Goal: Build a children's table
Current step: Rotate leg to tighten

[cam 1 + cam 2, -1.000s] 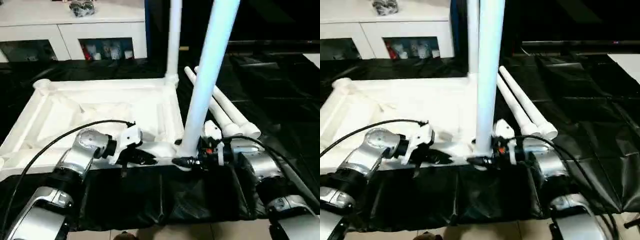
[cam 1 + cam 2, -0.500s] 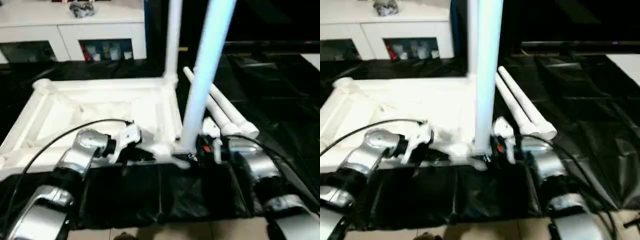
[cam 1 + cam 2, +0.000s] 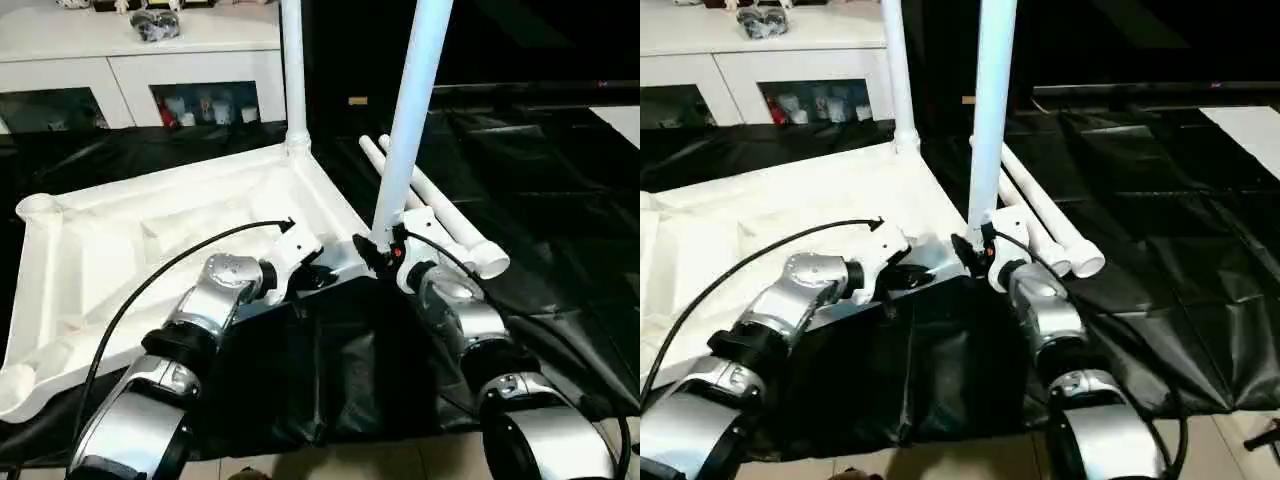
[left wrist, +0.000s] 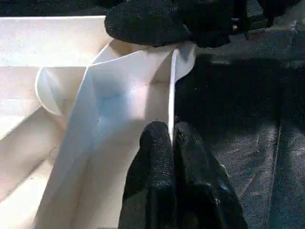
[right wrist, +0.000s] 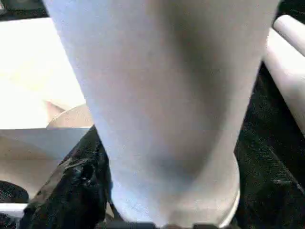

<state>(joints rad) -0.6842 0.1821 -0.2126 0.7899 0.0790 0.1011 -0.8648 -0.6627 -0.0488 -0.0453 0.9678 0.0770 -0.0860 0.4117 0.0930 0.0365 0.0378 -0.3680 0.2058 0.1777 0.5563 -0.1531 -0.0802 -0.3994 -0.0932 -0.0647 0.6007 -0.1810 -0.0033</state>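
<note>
Nearest the camera, the two silver forearms were seen reaching forward over a desk covered in black plastic sheeting. The left hand was closed, its two black fingers pinched on the thin near rim of the small all-white plastic children's table top, which lay upside down on the sheeting with its ribbed underside and corner sockets facing up. The right hand was closed around the base of a long white round tube leg that stood nearly upright, slightly tilted, at the top's near right corner socket; the black fingers were seen against the tube just above its flared foot. Just beside that corner, to the right, two loose white tube legs lay side by side on the black sheeting. Farther back, another white tube leg stood upright in the far corner socket. Beyond the desk, a white glass-doored cabinet was seen.
</note>
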